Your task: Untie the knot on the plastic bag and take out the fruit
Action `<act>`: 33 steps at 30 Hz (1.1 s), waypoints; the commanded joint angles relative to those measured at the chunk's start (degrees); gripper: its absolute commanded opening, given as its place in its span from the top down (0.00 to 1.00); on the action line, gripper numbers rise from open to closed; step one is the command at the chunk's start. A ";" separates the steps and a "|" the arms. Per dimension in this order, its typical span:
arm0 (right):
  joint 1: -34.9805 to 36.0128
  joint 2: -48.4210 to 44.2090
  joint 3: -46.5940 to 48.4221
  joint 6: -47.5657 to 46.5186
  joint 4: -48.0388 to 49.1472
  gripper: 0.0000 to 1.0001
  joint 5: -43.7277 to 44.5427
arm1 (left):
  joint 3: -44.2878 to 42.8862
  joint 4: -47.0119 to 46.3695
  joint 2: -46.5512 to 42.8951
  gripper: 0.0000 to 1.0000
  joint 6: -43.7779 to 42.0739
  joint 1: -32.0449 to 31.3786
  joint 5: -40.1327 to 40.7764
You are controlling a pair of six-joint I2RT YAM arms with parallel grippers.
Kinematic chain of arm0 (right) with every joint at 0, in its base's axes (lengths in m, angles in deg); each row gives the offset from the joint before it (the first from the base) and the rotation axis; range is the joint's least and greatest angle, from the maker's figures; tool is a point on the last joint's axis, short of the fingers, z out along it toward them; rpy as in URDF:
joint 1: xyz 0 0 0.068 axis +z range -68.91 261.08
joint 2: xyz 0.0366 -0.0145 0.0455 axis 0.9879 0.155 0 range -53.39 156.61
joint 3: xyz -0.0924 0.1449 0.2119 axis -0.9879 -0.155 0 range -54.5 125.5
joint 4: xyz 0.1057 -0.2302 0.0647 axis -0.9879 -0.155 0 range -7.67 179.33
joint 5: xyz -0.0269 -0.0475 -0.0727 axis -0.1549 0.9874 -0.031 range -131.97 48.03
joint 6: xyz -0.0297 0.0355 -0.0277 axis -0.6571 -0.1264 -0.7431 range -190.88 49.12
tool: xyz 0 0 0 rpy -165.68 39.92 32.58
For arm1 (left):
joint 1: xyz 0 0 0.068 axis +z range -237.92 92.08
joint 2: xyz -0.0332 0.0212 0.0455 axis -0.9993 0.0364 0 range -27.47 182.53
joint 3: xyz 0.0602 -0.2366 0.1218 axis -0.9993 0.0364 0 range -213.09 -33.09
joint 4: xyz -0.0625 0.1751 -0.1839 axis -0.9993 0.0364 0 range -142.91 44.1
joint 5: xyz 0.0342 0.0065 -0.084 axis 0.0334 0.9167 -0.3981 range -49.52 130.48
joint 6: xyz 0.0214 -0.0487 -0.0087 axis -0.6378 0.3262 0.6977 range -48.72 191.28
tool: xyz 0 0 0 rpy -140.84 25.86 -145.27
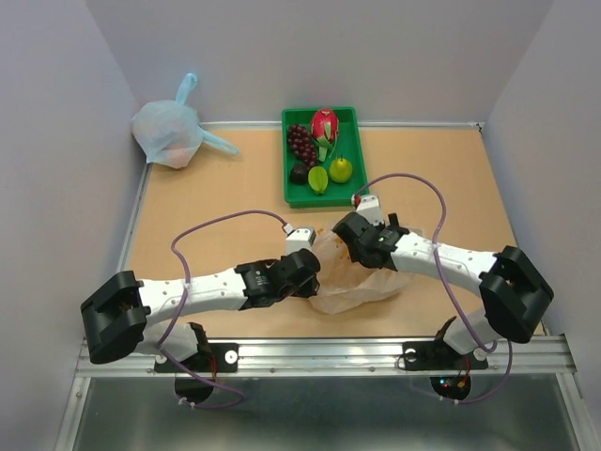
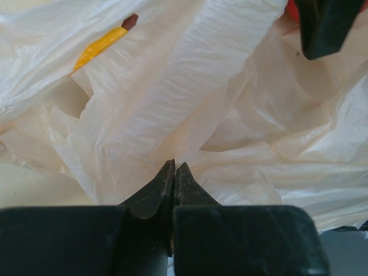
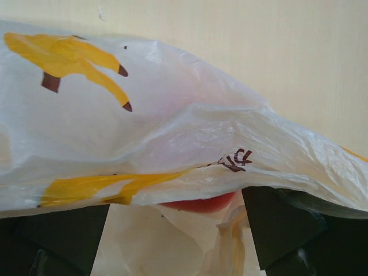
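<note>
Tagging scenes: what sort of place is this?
Probably a lab robot cell: blank white walls around a wooden table, arms bolted to a metal rail, staged props like the fruit tray and plastic bag.

Two robot arms in white moulded shells, the left arm (image 1: 202,293) and the right arm (image 1: 451,261), each carry a bulky black rounded joint housing (image 1: 115,318) far behind the claw. A thin purple cable (image 1: 202,230) runs to a small white box (image 1: 300,237) just behind the black left claw (image 2: 174,167), as on the right claw (image 3: 175,241). The matte black wedge-shaped fingers (image 2: 152,198) taper to points.
</note>
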 commanded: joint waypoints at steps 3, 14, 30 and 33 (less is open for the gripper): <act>-0.17 4.55 -2.45 6.10 2.67 0.07 6.13 | 0.38 -1.61 -0.02 0.92 0.37 -1.00 0.05; -0.88 5.36 -4.83 5.23 7.15 0.51 3.14 | 0.91 -1.70 0.95 0.92 0.64 -1.44 0.49; -0.70 -17.85 -6.06 -18.50 11.81 0.93 -48.08 | 2.23 2.25 -0.02 0.92 2.66 -1.35 8.58; -0.79 -19.17 -5.10 -19.56 11.81 0.93 -56.41 | 1.97 3.04 -0.55 0.92 2.57 -1.35 9.28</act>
